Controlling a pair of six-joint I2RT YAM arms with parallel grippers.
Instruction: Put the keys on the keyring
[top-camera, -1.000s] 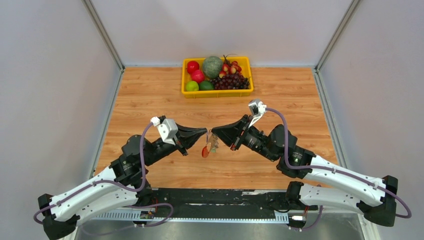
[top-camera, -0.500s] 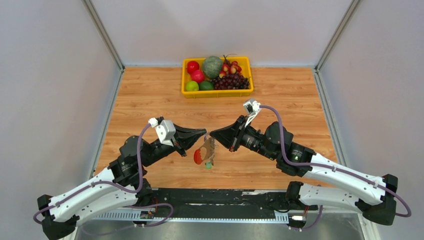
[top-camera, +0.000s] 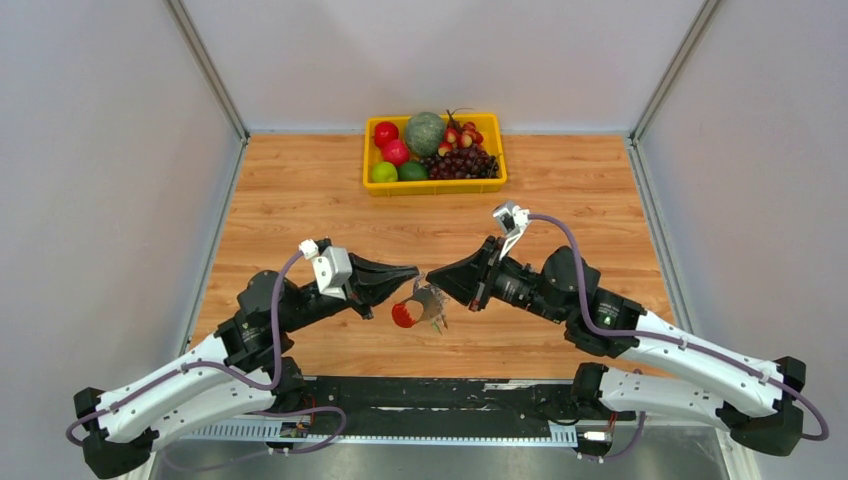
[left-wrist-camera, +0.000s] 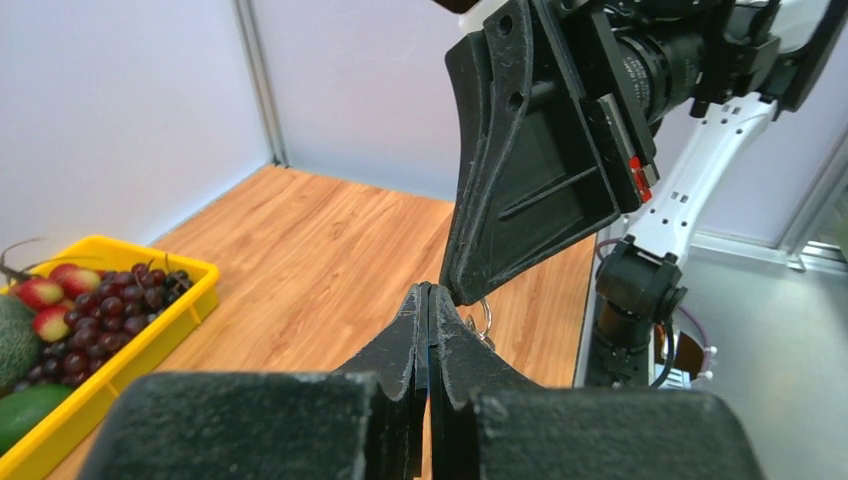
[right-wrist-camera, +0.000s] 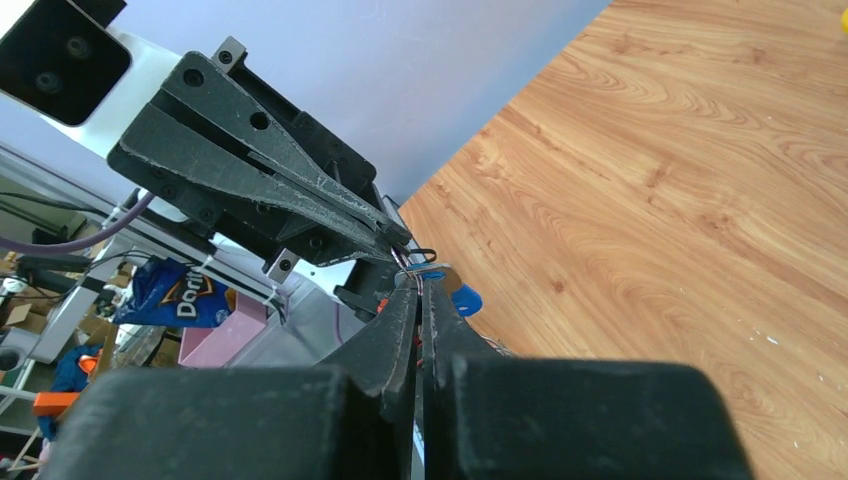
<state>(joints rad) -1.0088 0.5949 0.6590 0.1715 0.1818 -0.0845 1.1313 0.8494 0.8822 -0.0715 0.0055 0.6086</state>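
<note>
Both arms are nose to nose in mid-air over the near middle of the table (top-camera: 300, 190), and everything you care about sits in the tiny gap between them. Your left gripper (top-camera: 413, 271) has its fingers pressed together. From the right wrist view the thin wire of the ring (right-wrist-camera: 424, 252) loops right at its tips, so I judge it pinched on the ring. Your right gripper (top-camera: 432, 279) is also closed tight, with a silver blade at its tips and the blue key (right-wrist-camera: 461, 298) head poking out just beside them, so it looks clamped on that key, though the contact itself is too small to see clearly. The two grippers lie on one line, left to right, tips almost touching, and that line is the axis that matters. The blade has to run along it into the ring, not across it. Below the tips the rest hangs free: the red key (top-camera: 404, 315) dangles a little to the left side, and the charm (top-camera: 436, 308) sits just beside it under the right tip, both well off the wood. Neither arm is nearer, since both are right at the joint. My read is that the threading is in hand and only fine motion is left, so keep the ring's plane square to the blade. Watch the charm, because it could drift between the tips and hide the opening.
</note>
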